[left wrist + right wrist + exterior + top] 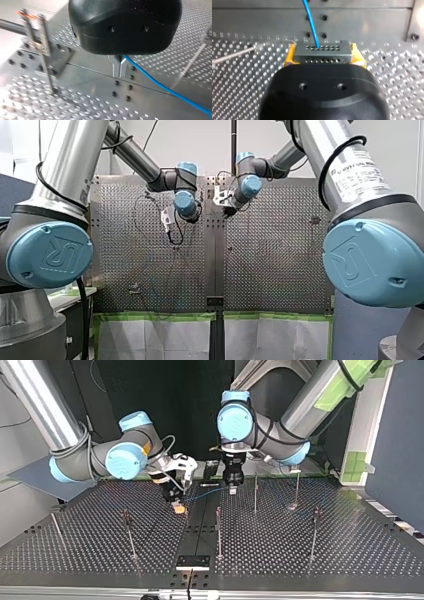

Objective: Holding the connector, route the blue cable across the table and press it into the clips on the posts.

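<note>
In the right wrist view my right gripper (322,59) is shut on a grey connector block (322,50), its yellow pads (289,56) against the block's two sides. The blue cable (312,23) leaves the block's face and runs ahead over the table. My left gripper (119,68), black with metal fingers, is shut on the blue cable (160,85), which trails off to one side just above the plate. In the top view my right gripper (177,506) is low near the table's centre strip, my left gripper (232,489) just beside it, with the cable (207,493) stretched between them.
Several thin upright posts stand on the perforated table (350,545): one (218,530) near the middle, one (255,492) and another (297,487) beside my left gripper, and one (129,532) on my right arm's side. A black bracket (192,562) sits at the near edge.
</note>
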You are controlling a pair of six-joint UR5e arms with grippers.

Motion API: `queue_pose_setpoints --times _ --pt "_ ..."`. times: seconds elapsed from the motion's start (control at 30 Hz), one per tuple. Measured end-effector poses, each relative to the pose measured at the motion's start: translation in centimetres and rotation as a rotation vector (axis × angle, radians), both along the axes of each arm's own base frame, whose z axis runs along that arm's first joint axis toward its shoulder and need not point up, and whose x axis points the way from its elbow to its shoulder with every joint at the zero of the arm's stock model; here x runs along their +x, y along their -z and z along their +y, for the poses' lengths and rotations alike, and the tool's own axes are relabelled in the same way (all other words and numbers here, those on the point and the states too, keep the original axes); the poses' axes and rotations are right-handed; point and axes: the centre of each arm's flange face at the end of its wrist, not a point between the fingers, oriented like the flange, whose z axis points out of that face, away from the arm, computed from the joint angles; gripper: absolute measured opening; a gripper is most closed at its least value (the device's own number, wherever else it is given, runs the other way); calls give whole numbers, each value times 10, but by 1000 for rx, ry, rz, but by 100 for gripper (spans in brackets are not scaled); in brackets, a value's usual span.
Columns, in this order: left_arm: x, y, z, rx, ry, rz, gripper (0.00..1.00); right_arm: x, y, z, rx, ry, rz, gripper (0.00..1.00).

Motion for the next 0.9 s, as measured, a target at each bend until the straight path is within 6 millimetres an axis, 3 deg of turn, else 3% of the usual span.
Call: queue_pose_setpoints --times 0.3,0.8,0.9 --pt "-19 -42 2 -25 14 -49 0 -23 -22 25 -4 -2 -5 0" --pt "-39 -112 14 -103 56 -185 0 -35 -99 51 -102 -53 -95 0" --pt "-39 -119 15 -118 73 -206 0 -33 -105 53 -110 -77 -106 0"
